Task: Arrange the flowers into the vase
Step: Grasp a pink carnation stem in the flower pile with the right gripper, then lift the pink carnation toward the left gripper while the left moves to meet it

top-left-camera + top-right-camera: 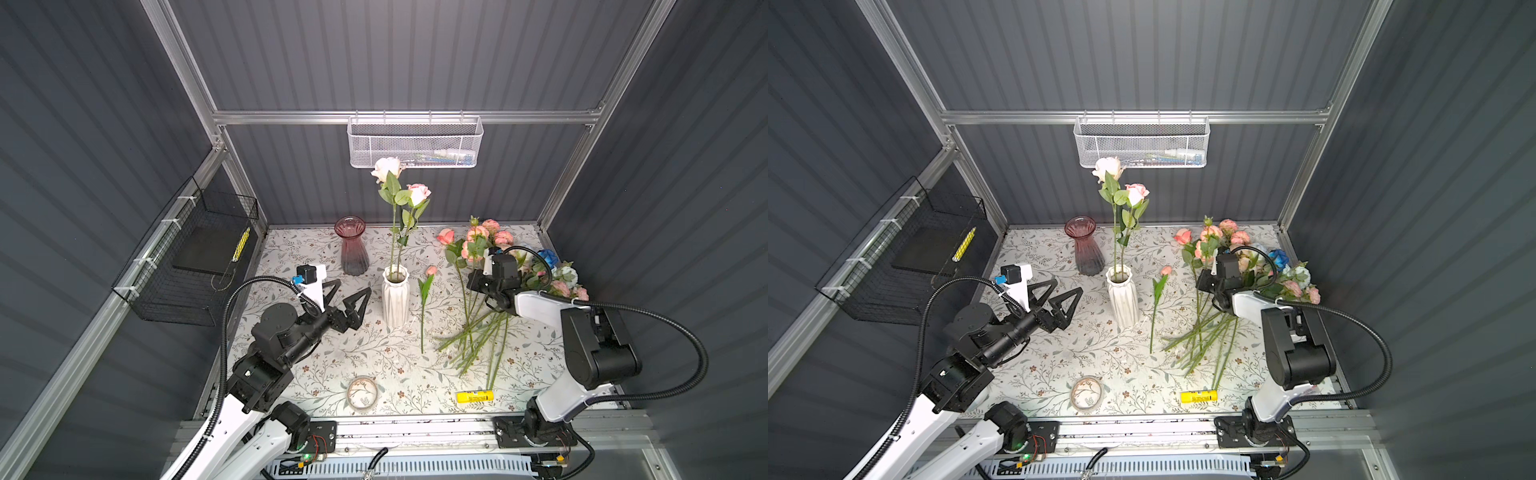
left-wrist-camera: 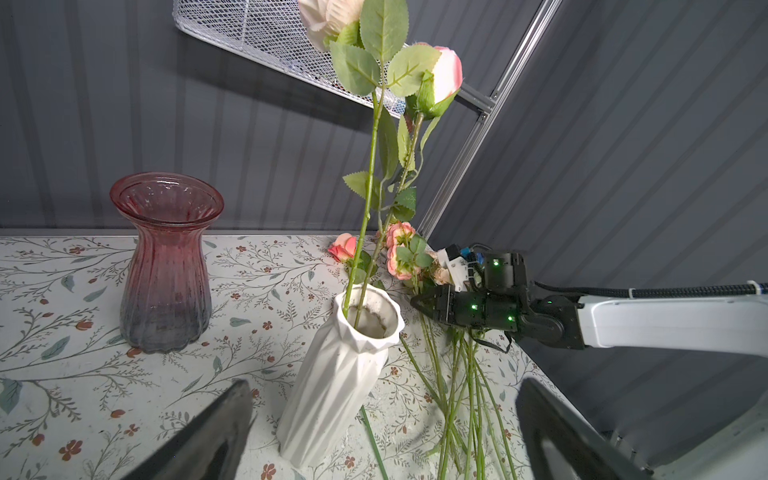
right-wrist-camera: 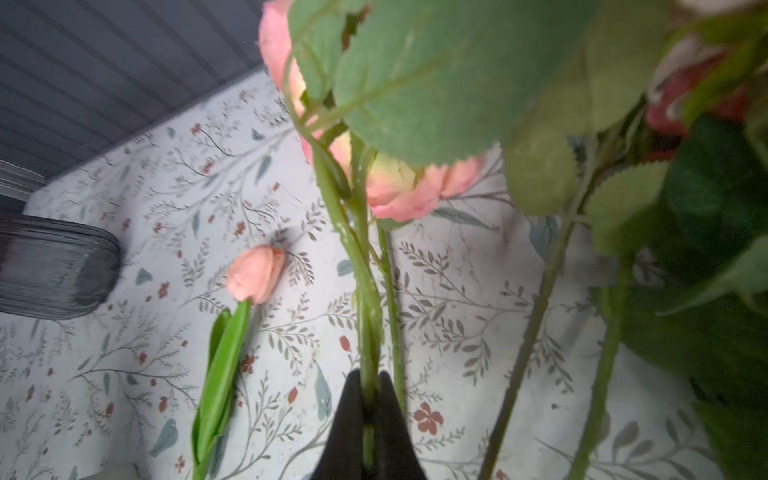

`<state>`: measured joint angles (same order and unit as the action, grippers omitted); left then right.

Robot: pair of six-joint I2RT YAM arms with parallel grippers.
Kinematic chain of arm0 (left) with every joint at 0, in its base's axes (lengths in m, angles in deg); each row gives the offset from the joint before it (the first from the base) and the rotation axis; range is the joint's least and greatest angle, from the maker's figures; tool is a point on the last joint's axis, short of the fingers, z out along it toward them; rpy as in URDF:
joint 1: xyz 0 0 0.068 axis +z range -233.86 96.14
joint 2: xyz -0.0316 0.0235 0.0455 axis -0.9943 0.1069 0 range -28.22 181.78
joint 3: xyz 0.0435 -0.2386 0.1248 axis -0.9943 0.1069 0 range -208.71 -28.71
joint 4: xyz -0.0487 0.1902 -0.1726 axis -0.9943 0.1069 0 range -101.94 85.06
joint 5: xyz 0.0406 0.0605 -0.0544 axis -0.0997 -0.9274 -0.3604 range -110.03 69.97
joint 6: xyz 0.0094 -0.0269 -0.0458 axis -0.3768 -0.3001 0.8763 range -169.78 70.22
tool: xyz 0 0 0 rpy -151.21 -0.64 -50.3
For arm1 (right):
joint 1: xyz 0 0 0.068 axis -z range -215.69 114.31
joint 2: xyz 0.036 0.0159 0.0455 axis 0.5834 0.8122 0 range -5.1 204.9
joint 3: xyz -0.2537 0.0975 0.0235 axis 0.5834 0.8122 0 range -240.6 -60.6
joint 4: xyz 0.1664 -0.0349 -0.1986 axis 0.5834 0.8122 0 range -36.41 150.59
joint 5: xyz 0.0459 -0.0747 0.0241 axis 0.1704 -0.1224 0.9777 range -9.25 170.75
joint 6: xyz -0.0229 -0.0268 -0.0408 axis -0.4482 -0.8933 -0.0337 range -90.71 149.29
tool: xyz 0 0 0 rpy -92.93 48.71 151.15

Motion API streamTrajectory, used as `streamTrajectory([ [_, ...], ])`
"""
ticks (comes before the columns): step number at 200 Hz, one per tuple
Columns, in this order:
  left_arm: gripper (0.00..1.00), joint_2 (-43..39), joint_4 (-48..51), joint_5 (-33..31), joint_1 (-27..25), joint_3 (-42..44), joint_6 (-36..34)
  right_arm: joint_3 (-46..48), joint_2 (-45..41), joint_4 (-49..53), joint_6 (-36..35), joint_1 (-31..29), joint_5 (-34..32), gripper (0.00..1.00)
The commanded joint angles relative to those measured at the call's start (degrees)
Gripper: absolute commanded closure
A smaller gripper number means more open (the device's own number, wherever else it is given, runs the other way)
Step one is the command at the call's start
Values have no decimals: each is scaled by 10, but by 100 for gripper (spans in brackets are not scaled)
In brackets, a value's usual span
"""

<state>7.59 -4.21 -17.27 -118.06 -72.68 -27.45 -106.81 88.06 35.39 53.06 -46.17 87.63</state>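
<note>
A white faceted vase (image 1: pixel 395 301) (image 1: pixel 1122 299) (image 2: pixel 336 374) stands mid-table with two long-stemmed roses (image 1: pixel 399 187) upright in it. The other flowers (image 1: pixel 490 249) (image 1: pixel 1229 241) lie heaped on the right, stems fanned toward the front. A single peach tulip (image 1: pixel 426 299) (image 3: pixel 255 272) lies between vase and heap. My right gripper (image 3: pixel 368 378) (image 1: pixel 471 284) is down in the heap, shut on the green stem (image 3: pixel 365 316) of a pink rose (image 3: pixel 399 187). My left gripper (image 1: pixel 352 288) (image 1: pixel 1067 286) (image 2: pixel 384 399) hovers wide open just left of the vase, holding nothing.
A red glass vase (image 1: pixel 353 249) (image 2: pixel 166 266) stands behind and left of the white one. Near the front edge lie a round clear dish (image 1: pixel 362 392) and a yellow tube (image 1: pixel 475 397). A black wire basket (image 1: pixel 195 257) hangs on the left wall, a white mesh basket (image 1: pixel 415 143) on the back rail.
</note>
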Motion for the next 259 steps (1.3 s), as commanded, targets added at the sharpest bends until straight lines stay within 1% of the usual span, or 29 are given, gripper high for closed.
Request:
streamTrajectory([
  [1, 0, 2, -13, 13, -2, 1, 3, 22, -47, -120, -23, -7, -26, 100],
  [39, 0, 7, -14, 17, -1, -2, 3, 62, -140, -160, -55, -16, -86, 100],
  [55, 0, 7, -16, 18, -2, -3, 3, 78, -182, -176, -80, -25, -117, 100],
  [74, 0, 10, -19, 18, -2, -6, 5, 83, -234, -168, -103, -37, -151, 100],
  [86, 0, 12, -18, 21, -2, -11, 4, 85, -266, -162, -108, -42, -156, 100],
  [102, 0, 14, -16, 29, -1, -22, 3, 79, -322, -125, -99, -51, -166, 100],
  [114, 0, 16, -13, 38, -2, -34, -3, 65, -365, -73, -87, -62, -164, 100],
  [135, 0, 24, -8, 75, -2, -58, -15, 42, -425, -1, -84, -90, -152, 100],
  [151, 1, 37, 3, 113, -1, -83, -27, 25, -471, 47, -77, -116, -123, 100],
  [164, 3, 53, 13, 155, -2, -107, -39, 9, -504, 79, -62, -133, -71, 100],
  [168, 4, 60, 15, 182, -2, -114, -44, 5, -510, 84, -59, -137, -58, 100],
  [183, 7, 85, 17, 259, -2, -139, -55, -21, -527, 98, -43, -158, 29, 100],
  [191, 9, 100, 13, 304, -2, -149, -58, -36, -527, 102, -38, -172, 61, 100],
  [204, 12, 125, -7, 377, -2, -161, -51, -65, -514, 105, -26, -208, 105, 100],
  [214, 14, 143, -36, 429, -2, -165, -39, -88, -498, 109, -22, -235, 118, 100],
  [217, 14, 148, -44, 445, -2, -166, -33, -99, -488, 112, -21, -247, 141, 100],
  [227, 15, 163, -78, 484, -2, -168, -16, -123, -464, 118, -21, -276, 154, 100],
  [243, 16, 180, -118, 519, -2, -169, 6, -152, -421, 107, -18, -320, 169, 100],
  [259, 16, 191, -132, 527, -3, -174, 12, -170, -384, 82, -16, -353, 171, 100],
])
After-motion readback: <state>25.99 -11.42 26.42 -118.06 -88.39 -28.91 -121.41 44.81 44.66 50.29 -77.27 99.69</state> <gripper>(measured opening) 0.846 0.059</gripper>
